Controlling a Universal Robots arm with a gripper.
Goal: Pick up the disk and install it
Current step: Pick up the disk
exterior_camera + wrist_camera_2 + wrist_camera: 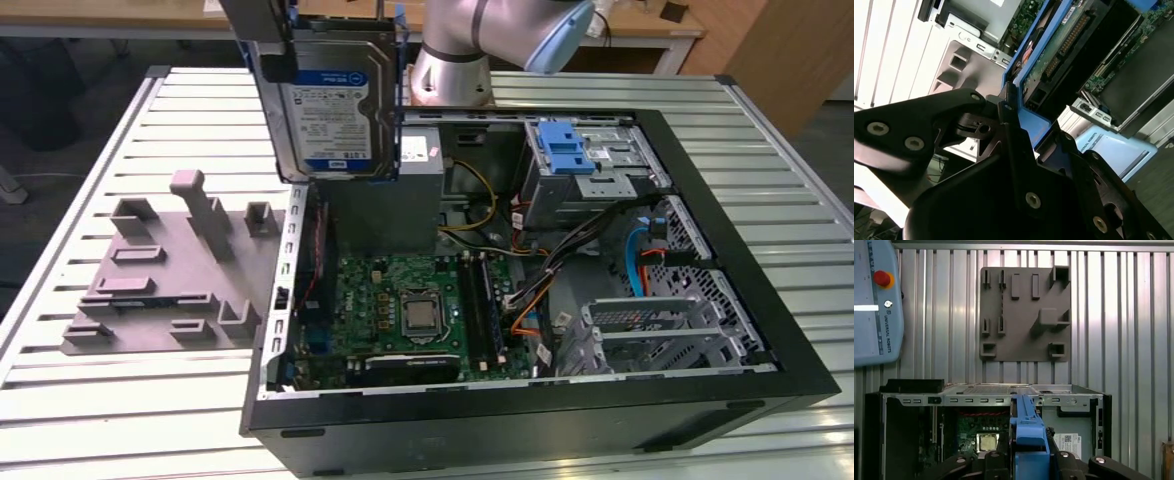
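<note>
The end effector was closed on the disk, its black fingers pressed against either side of the blue carrier frame; the jaws stood only as far apart as that frame is thick. In the exterior view the disk hung upright off the counter, its blue-and-white label turned toward the camera and the gripped end uppermost; its lower edge lay over the far corner of the open computer case on the exterior view's left, just above the grey metal box inside; I could not tell whether the two touched.

The case lay on its side on the slatted metal counter with its interior exposed; a green motherboard filled the floor of it, and a drive cage with a blue latch sat at the far end on the exterior view's right. A grey fixture plate with raised blocks rested on the counter beside the case, on the exterior view's left; the arm's silver base rose behind the case. In the first wrist view a pendant with a red button lay on the counter, well apart from the case.
</note>
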